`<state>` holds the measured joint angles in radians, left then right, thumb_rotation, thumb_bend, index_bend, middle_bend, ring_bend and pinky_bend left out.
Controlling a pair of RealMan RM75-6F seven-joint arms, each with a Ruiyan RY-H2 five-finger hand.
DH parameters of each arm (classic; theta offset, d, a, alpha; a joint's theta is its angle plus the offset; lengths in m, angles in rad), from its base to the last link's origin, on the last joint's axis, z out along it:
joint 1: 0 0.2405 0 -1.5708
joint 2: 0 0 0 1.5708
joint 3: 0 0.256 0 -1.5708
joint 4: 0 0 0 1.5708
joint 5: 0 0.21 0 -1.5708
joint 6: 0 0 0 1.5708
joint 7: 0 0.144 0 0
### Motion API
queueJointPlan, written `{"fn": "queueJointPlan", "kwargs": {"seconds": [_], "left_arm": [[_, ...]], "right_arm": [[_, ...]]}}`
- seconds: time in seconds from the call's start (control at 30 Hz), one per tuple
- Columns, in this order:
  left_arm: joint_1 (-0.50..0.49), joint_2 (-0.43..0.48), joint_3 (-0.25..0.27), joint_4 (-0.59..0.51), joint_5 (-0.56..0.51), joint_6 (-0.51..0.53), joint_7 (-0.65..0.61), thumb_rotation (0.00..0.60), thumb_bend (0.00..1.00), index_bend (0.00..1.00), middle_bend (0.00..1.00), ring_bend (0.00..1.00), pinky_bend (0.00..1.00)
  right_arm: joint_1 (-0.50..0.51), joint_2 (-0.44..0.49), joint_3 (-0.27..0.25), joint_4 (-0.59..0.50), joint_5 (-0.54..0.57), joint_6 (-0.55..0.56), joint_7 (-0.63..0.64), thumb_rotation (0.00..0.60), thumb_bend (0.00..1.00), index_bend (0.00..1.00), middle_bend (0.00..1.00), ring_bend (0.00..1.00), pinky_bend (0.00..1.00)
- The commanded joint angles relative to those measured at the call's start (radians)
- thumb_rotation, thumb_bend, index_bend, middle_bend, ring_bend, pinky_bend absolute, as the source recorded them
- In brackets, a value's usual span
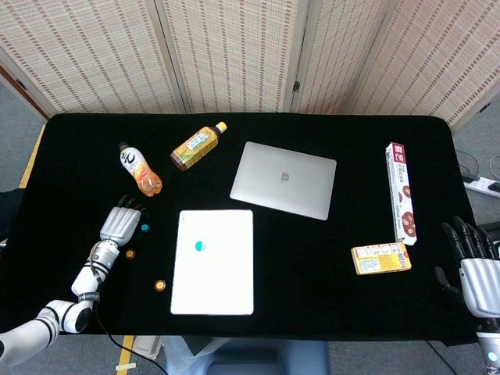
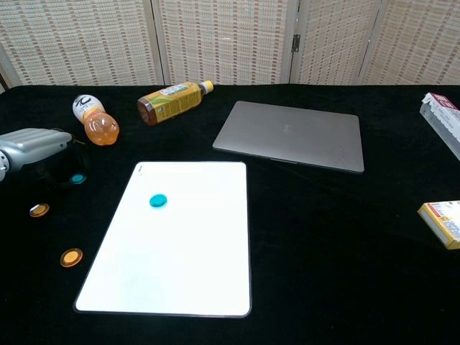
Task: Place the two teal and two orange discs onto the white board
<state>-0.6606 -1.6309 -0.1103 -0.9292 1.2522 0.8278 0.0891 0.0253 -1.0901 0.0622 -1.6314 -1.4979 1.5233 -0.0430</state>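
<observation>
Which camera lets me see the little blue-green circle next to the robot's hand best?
The chest view: the teal disc shows larger, just beside the left hand. In the head view it is only a tiny dot at the fingertips.
</observation>
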Motion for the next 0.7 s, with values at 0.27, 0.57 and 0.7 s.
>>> {"fn": "queueJointPlan", "kwargs": {"seconds": [0.27, 0.57, 0.7], "left_arm": [[0.010, -0.018, 0.004, 0.026, 0.010, 0.011, -0.024, 0.600, 0.39, 0.43, 0.31, 0.12, 0.00], [0.015, -0.045, 0.006, 0.068, 0.027, 0.024, -0.051, 0.600, 0.39, 0.45, 0.26, 0.07, 0.00], [0.016, -0.056, 0.007, 0.087, 0.033, 0.029, -0.060, 0.600, 0.39, 0.48, 0.26, 0.07, 0.00]], "right_arm": [[0.003, 0.001, 0.001, -0.004, -0.004, -0.001, -0.004, 0.600, 0.43, 0.00, 0.00, 0.00, 0.00], [0.001, 0.002, 0.000, -0.009, -0.004, -0.001, -0.008, 0.600, 0.43, 0.00, 0.00, 0.00, 0.00], [0.000, 0.003, 0.000, -0.011, -0.004, 0.001, -0.010, 0.600, 0.43, 0.00, 0.00, 0.00, 0.00]]}}
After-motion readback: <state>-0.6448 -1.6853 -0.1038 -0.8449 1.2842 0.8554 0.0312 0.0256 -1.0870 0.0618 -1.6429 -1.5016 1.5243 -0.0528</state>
